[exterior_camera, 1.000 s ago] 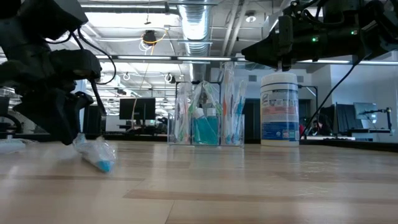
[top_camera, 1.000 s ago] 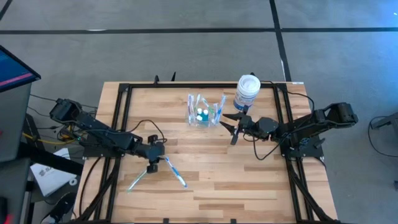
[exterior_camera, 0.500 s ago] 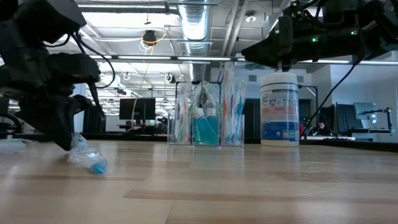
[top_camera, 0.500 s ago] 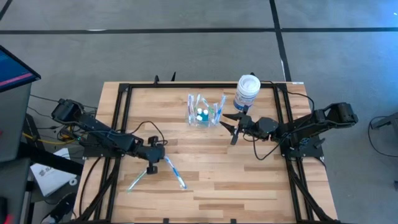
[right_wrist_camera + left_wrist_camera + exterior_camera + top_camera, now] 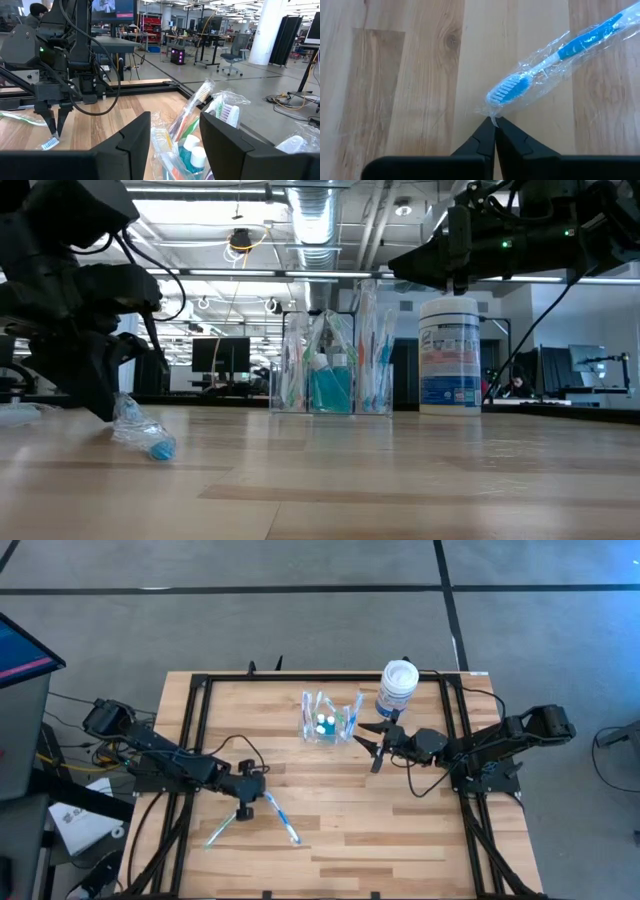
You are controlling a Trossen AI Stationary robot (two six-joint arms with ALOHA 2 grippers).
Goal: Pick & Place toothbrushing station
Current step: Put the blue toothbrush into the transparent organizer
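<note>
Wooden tabletop (image 5: 330, 840): my left gripper (image 5: 494, 121), jaws pinching the wrapped blue toothbrush's (image 5: 555, 65) film, has dragged it slightly; right gripper (image 5: 372, 740) waits wide at the clear plastic organizer's (image 5: 328, 718) 4 o'clock.

toothbrushing station (image 5: 327, 718) | clear plastic organizer | upright, holding brushes and tubes | table's far middle

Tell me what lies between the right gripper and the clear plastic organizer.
Only bare wooden table; the high view shows right gripper just short of clear plastic organizer.

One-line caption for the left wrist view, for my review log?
Left gripper, fingers closed, pinches the clear wrapper edge of a blue toothbrush lying on the wooden table.
</note>
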